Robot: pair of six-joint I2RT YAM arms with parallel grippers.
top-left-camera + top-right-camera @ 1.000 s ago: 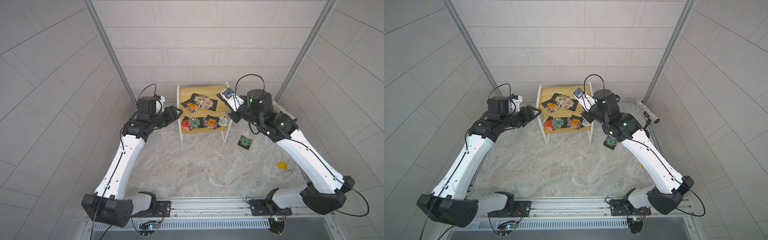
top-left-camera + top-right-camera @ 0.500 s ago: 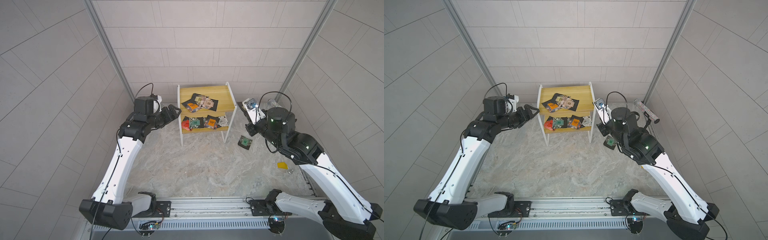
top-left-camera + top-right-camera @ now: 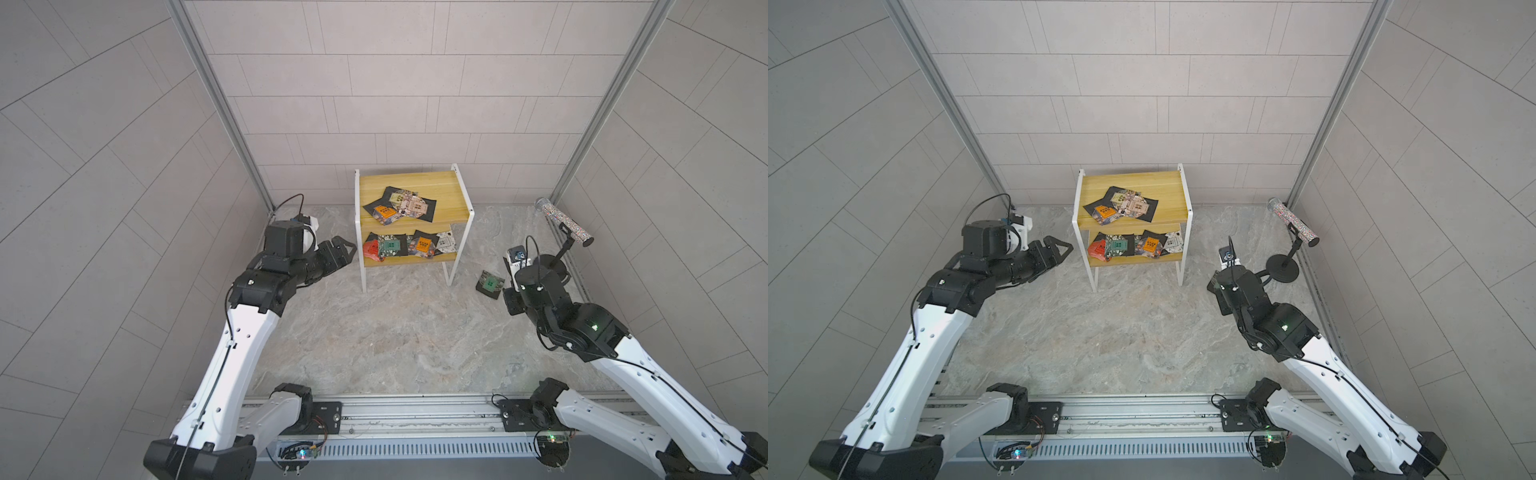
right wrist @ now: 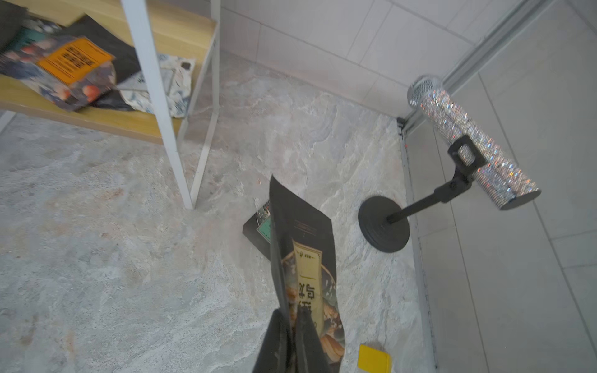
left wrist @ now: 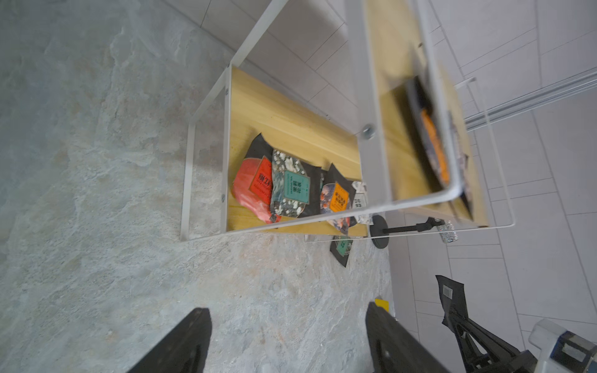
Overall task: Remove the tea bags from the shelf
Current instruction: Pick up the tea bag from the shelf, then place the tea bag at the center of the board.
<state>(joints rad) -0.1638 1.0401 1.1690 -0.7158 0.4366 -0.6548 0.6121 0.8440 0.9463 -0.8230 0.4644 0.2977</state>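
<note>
Though blurred, seemingly Chinese sachet (image 4: 308, 274) lettering.

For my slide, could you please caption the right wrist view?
Right hand grips a tea bag beside the shelf.

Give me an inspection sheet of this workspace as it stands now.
Surface: marbled grey table, no spills seen.
Job's things: shelf holds tea bags on both boards; loose tea bag lies on the table.
Clutter: glittery tube on black stand; yellow block.
Grippers: left gripper open, empty; right gripper shut on a beige-labelled tea bag.
Cables: black cable looped at each wrist.
Surroundings: grey tiled walls; metal rail in front.
</note>
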